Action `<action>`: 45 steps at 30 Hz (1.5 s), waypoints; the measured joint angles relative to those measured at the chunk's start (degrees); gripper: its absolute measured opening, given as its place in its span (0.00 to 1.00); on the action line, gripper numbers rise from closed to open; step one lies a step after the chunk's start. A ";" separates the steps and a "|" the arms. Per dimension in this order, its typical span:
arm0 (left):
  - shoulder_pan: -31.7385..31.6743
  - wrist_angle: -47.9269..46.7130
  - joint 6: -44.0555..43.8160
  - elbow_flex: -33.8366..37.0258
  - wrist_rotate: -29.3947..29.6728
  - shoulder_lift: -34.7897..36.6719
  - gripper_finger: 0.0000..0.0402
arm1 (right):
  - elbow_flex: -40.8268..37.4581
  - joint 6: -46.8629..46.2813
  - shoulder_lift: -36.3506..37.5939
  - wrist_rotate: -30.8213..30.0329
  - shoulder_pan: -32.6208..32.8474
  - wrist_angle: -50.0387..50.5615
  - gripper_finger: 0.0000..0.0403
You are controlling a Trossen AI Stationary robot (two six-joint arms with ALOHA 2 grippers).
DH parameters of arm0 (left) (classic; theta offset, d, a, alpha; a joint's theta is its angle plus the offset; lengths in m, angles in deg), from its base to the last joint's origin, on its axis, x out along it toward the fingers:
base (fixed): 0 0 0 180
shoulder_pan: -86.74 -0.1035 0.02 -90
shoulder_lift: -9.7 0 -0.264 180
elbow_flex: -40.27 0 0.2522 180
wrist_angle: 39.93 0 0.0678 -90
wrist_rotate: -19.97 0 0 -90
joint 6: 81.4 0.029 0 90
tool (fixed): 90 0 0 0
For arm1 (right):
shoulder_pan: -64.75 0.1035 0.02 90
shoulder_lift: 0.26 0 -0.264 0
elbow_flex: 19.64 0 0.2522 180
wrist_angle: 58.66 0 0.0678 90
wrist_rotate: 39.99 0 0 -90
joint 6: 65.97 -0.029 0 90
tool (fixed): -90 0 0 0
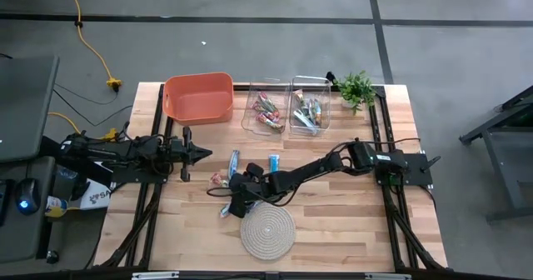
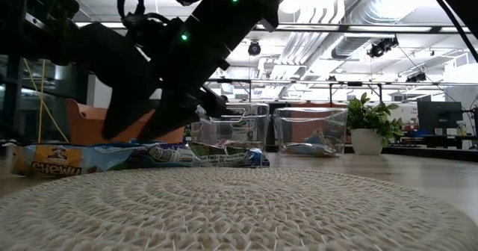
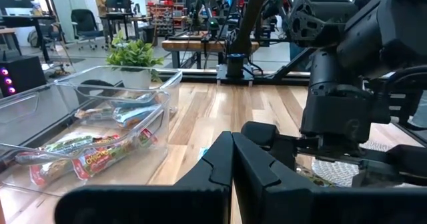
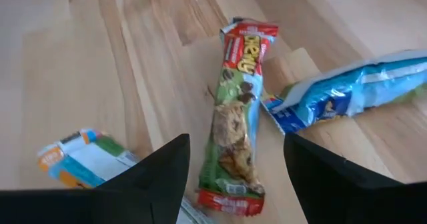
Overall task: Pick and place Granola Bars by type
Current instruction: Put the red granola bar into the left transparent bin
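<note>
**Sorting partly done, loose bars still on the table**

Nearest to me, the rope mat (image 1: 267,227) sits empty at the table's front edge. Just behind it my right gripper (image 4: 235,177) hangs over a red-and-green bar (image 4: 237,117), fingers spread wide on either side and not yet touching it. A blue bar (image 4: 353,94) lies just beside that one, and another wrapper (image 4: 83,156) lies near it. From above I count a few more loose bars (image 1: 234,161) around the gripper, so I judge several picks remain. My left gripper (image 3: 230,174) waits at the table's left side, fingers pressed together and holding nothing. Farther back, two clear bins (image 1: 310,105) already hold sorted bars; the orange bin (image 1: 198,97) looks empty.
</note>
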 joint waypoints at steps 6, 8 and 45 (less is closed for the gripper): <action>0.00 0.00 0.00 0.00 0.00 0.00 0.00 | 0.07 -0.79 -1.09 -1.57 0.00 -3.32 0.57; 0.00 -0.01 0.00 -0.01 -0.02 0.00 0.00 | 0.05 -0.95 -1.27 -1.37 0.00 -3.25 0.57; 0.00 -0.02 0.00 0.00 -0.11 0.00 0.00 | 0.17 -3.93 -5.34 -3.93 2.03 -4.19 0.51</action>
